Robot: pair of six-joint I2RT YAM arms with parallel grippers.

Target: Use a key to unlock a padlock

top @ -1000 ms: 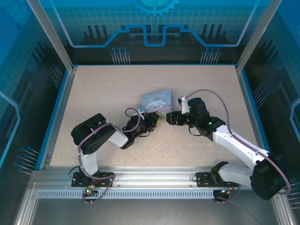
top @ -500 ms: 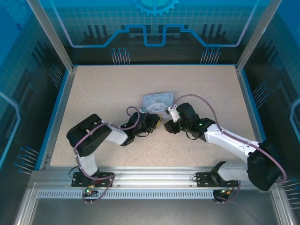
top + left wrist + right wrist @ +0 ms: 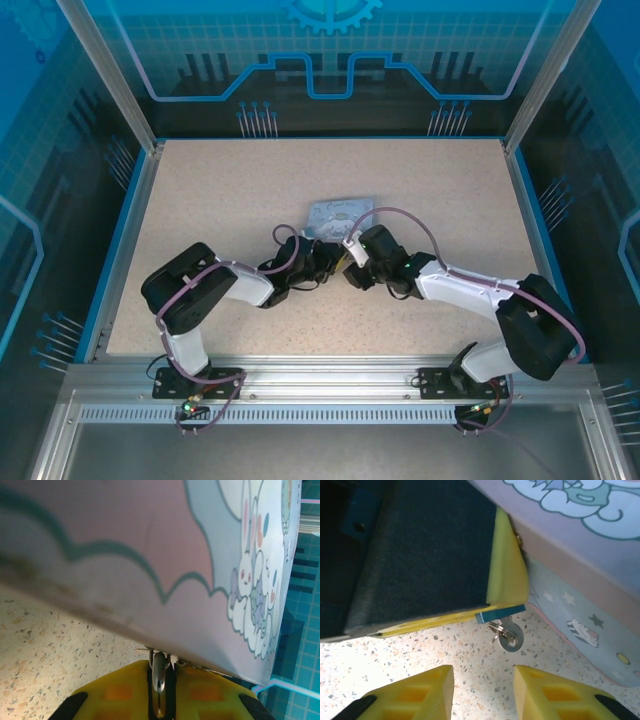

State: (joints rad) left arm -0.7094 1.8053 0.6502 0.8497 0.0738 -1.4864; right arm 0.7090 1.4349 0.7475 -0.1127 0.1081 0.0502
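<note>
Our left hand [image 3: 333, 259] grasps the padlock [image 3: 500, 614] at the tin's [image 3: 340, 213] six o'clock. Our right hand [image 3: 482, 677] is released, with the padlock at its twelve o'clock.

— What sort of place is this?
— A robotics lab cell. A speckled counter [image 3: 250, 180] sits inside an aluminium frame [image 3: 105, 75], with blue printed panels [image 3: 330, 50] at nine, twelve and three o'clock.
— What else shows it?
— The left arm [image 3: 200, 290] and right arm [image 3: 470, 290], cabled, are bolted to a slotted rail [image 3: 320, 385] at six o'clock.
</note>
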